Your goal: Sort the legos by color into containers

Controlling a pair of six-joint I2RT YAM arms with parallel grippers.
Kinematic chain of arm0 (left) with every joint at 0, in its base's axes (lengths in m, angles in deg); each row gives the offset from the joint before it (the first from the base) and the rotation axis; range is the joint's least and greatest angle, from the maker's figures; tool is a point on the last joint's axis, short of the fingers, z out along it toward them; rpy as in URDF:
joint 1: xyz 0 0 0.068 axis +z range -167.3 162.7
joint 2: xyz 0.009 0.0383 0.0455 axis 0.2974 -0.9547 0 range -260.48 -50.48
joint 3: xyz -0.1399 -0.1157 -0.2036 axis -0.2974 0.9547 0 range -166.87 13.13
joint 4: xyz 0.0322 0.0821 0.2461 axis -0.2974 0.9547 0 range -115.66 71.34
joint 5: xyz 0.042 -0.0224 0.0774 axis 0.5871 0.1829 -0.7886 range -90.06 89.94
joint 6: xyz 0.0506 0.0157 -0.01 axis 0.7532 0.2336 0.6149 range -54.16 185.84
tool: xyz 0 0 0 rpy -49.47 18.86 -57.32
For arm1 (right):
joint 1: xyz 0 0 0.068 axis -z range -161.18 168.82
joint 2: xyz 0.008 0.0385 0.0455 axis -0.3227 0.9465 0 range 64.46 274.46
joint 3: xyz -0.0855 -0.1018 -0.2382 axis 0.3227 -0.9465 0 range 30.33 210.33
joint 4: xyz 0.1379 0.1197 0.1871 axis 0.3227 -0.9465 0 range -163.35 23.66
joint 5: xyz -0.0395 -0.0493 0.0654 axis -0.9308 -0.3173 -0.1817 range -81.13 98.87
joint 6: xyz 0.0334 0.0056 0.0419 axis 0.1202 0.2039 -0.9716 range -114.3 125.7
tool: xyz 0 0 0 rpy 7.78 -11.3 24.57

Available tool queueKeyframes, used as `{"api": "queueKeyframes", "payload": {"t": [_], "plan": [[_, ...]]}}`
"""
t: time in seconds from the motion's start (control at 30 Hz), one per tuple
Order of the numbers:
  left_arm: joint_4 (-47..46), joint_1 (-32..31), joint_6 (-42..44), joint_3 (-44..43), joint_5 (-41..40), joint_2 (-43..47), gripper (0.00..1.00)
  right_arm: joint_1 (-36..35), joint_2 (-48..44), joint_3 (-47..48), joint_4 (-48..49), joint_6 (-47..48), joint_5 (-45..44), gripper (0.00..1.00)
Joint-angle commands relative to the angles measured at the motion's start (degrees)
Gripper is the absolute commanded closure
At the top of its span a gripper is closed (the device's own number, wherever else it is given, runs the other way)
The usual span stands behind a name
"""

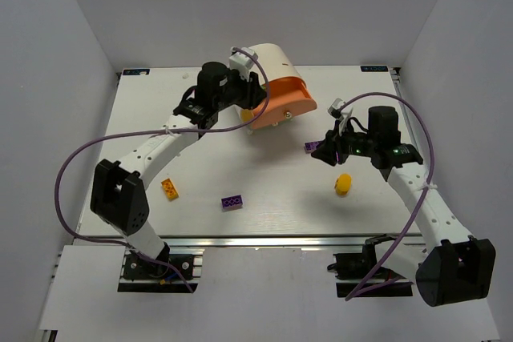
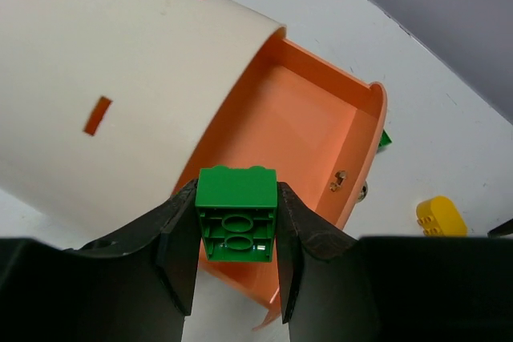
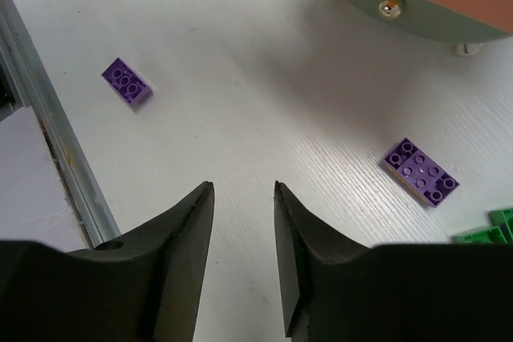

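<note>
My left gripper (image 2: 237,190) is shut on a green lego (image 2: 237,218), held hollow side toward the camera just over the near edge of the open peach-orange drawer (image 2: 309,122) of the cream cabinet (image 2: 120,78). Nothing shows inside the drawer. A second green lego (image 3: 490,228) lies beside the drawer. My right gripper (image 3: 244,190) hovers open and empty over the table, near a purple lego (image 3: 421,171). Another purple lego (image 3: 127,82) lies farther off. An orange lego (image 1: 169,188) and a yellow lego (image 1: 343,183) rest on the table.
The grey-green drawer front with its knob (image 3: 390,7) shows at the top of the right wrist view. The table's metal front rail (image 3: 56,158) runs along the left of that view. White walls enclose the table (image 1: 160,126).
</note>
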Motion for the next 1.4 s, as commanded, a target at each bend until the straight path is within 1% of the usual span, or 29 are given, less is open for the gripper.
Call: {"api": "queueKeyframes", "payload": {"t": [0.0, 0.1, 0.13, 0.2, 0.23, 0.3, 0.37, 0.43, 0.57, 0.6, 0.67, 0.7, 0.73, 0.77, 0.8, 0.83, 0.87, 0.9, 0.93, 0.97, 1.0, 1.03, 1.07, 1.1, 1.2, 1.23, 1.3, 1.37], "plan": [[-1.9, -1.7, 0.6, -3.2, 1.3, 0.3, 0.85, 1.1, -1.3, 2.4, -0.3, -1.3, -1.8, 0.57], [-2.2, -2.9, 0.8, -3.9, 0.6, -1.0, 0.72, 1.8, -0.7, 2.7, 0.1, -2.3, -2.3, 0.49], [-2.3, -2.9, 0.7, -4.5, 0.2, -1.4, 0.63, 2.4, -0.2, 2.9, 0.2, -2.8, -2.3, 0.42], [-2.3, -3.6, 0.9, -5.1, -0.8, -2.2, 0.5, 2.7, 0.2, 3.8, 0.0, -3.4, -2.3, 0.36], [-2.4, -4.1, 1.0, -5.2, -1.7, -2.4, 0.41, 3.0, 0.8, 4.1, -0.5, -3.7, -2.4, 0.31], [-2.5, -4.1, 1.1, -5.8, -2.8, -2.7, 0.35, 3.9, 1.3, 4.7, -0.8, -4.2, -2.6, 0.29], [-2.3, -4.1, 1.6, -6.4, -3.5, -2.9, 0.3, 4.6, 1.9, 5.5, -1.3, -4.9, -2.8, 0.28], [-1.6, -4.1, 2.0, -7.7, -4.2, -3.2, 0.29, 5.0, 2.5, 6.0, -1.3, -5.6, -2.6, 0.28], [-0.3, -4.1, 2.3, -9.6, -5.6, -3.4, 0.3, 6.0, 3.6, 6.4, -1.0, -6.4, -3.0, 0.28], [-0.3, -4.1, 2.0, -10.1, -6.3, -2.4, 0.34, 6.4, 4.2, 6.5, -1.0, -7.1, -4.4, 0.29], [0.7, -4.1, 0.3, -10.1, -7.9, -0.9, 0.48, 7.4, 5.5, 7.0, -1.5, -7.9, -10.0, 0.39], [1.5, -4.1, -0.6, -9.9, -8.8, 0.0, 0.64, 7.5, 7.9, 7.4, -2.1, -7.6, -12.1, 0.45], [3.1, -3.6, -1.9, -8.9, -9.4, 2.8, 0.72, 7.7, 9.4, 8.1, -2.8, -7.2, -15.8, 0.57], [3.9, -3.6, -4.3, -7.7, -9.6, 4.4, 0.77, 8.4, 10.9, 9.7, -3.7, -6.5, -16.8, 0.6], [4.6, -2.9, -5.5, -6.3, -9.3, 6.4, 0.8, 8.5, 14.3, 10.7, -5.6, -3.8, -17.9, 0.6], [5.7, -2.8, -7.6, -2.6, -9.8, 10.8, 0.79, 8.5, 16.0, 11.7, -6.4, -2.8, -20.0, 0.59], [6.2, -2.8, -8.4, -0.3, -10.6, 13.4, 0.73, 8.8, 17.4, 13.1, -6.4, -1.9, -20.9, 0.56], [6.5, -2.8, -9.2, 2.1, -11.7, 15.8, 0.63, 8.8, 20.1, 13.9, -6.9, -0.9, -21.8, 0.51], [7.1, -2.8, -11.3, 7.0, -12.4, 18.4, 0.41, 8.8, 21.7, 14.6, -7.6, 1.5, -24.0, 0.37], [7.6, -2.8, -12.5, 9.5, -13.0, 23.4, 0.35, 9.1, 23.0, 15.5, -8.0, 2.2, -25.1, 0.33], [8.2, -2.8, -13.3, 11.8, -13.5, 25.9, 0.31, 8.9, 25.8, 17.4, -8.5, 3.2, -25.7, 0.26], [9.6, -2.8, -14.2, 13.9, -15.9, 28.1, 0.27, 8.9, 27.0, 18.2, -9.2, 5.5, -26.9, 0.23], [10.3, -2.8, -16.3, 17.9, -16.8, 32.3, 0.26, 9.2, 28.3, 18.9, -9.3, 6.4, -27.6, 0.21], [11.2, -2.8, -17.2, 20.0, -17.8, 34.4, 0.26, 9.1, 30.6, 20.2, -9.5, 7.3, -28.1, 0.19], [13.0, -2.8, -21.1, 27.1, -20.2, 41.5, 0.26, 9.3, 34.7, 22.3, -10.4, 10.9, -29.2, 0.18], [13.7, -2.8, -23.0, 28.5, -20.9, 42.9, 0.26, 9.5, 35.4, 23.3, -10.8, 12.0, -28.2, 0.18], [14.2, -2.8, -24.9, 32.3, -21.5, 46.5, 0.26, 9.9, 37.5, 24.2, -12.2, 17.3, -26.8, 0.17], [14.7, -2.8, -27.1, 34.1, -21.9, 48.1, 0.26, 10.5, 39.2, 26.9, -16.8, 22.8, -22.7, 0.17]]}}
